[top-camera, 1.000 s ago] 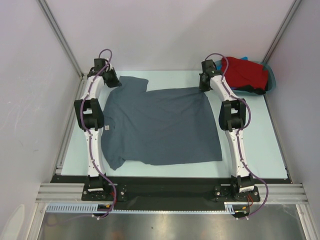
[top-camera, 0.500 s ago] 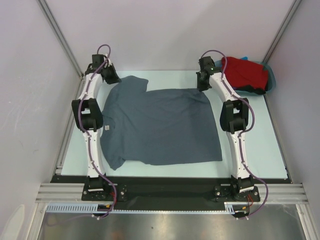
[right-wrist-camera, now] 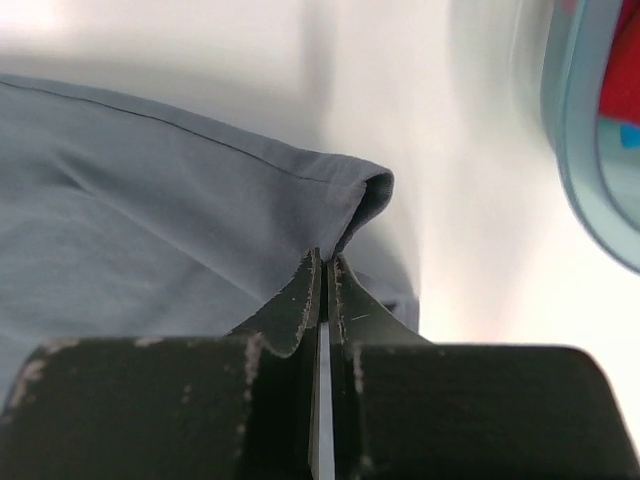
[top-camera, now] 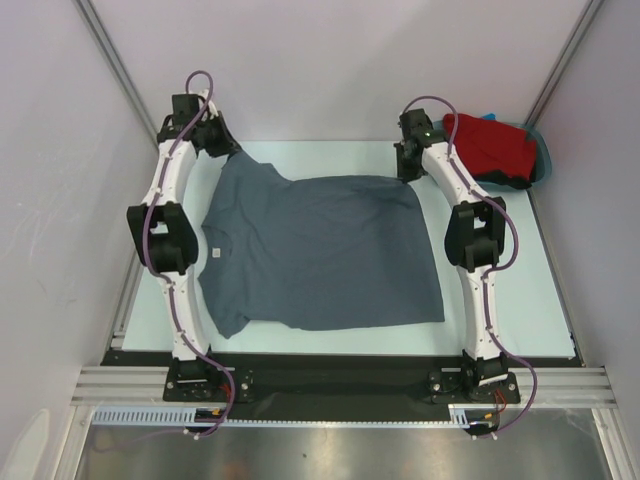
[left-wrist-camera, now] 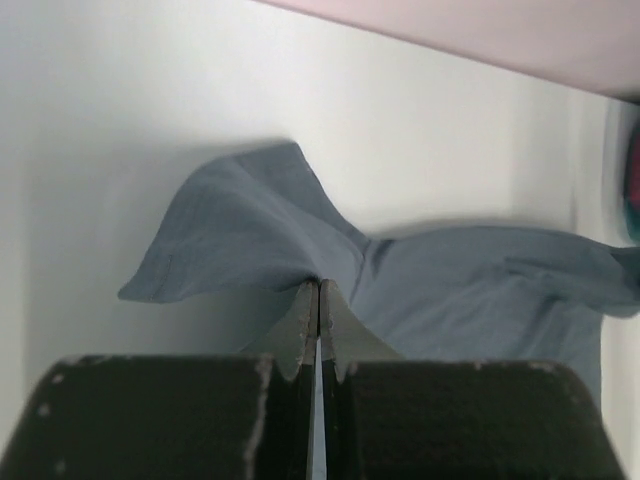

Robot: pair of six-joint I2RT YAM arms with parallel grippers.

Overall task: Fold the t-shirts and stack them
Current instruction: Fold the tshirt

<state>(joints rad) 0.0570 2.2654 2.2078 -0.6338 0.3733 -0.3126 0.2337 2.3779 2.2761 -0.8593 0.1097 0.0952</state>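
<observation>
A slate-grey t-shirt lies spread on the table, its far edge lifted at both corners. My left gripper is shut on the shirt's far left sleeve; in the left wrist view the cloth bunches at the closed tips of the left gripper. My right gripper is shut on the far right hem corner, seen as folded hem pinched by the right gripper. A red t-shirt lies heaped in the teal tub at the far right.
The teal plastic tub stands at the far right corner; its rim shows in the right wrist view. Walls close the table at back and both sides. Both arm bases are bolted at the near edge.
My left gripper has moved farther back and up with the sleeve, pulling the shirt's left shoulder toward the far edge. The right gripper has moved up with the hem corner.
</observation>
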